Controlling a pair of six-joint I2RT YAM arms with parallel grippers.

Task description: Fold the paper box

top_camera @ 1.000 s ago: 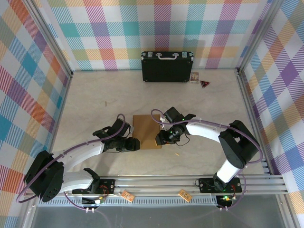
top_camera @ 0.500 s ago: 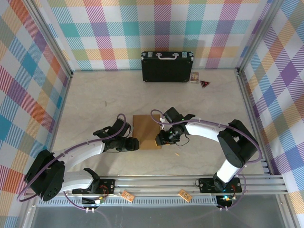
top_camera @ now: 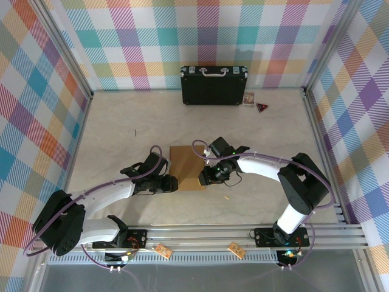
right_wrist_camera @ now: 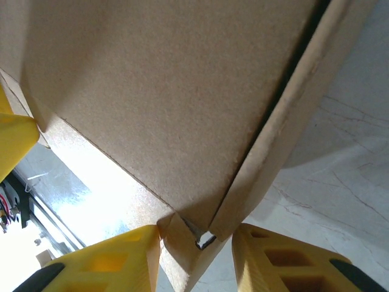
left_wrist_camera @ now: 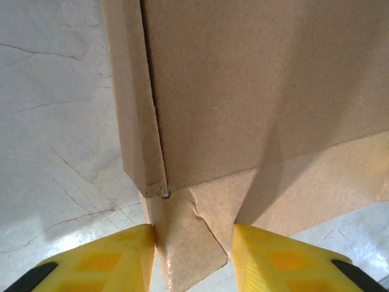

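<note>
From above: paper box [top_camera: 187,165] flat on the pale table [top_camera: 121,134], roughly mid-table. Its near corners between the fingers of the left gripper [top_camera: 171,184] and right gripper [top_camera: 203,177], both arms crowding the near side. Well behind, at the back wall, a black case [top_camera: 213,85], with two small cards [top_camera: 249,98] just right of it.

Left wrist: yellow fingers [left_wrist_camera: 103,264] drawn in on a torn corner flap, not yet pinching it. Cardboard wall above, bare table to the left.

Right wrist: fingers pinching a box corner, with the folded side wall rising to the right and bare table beyond.
</note>
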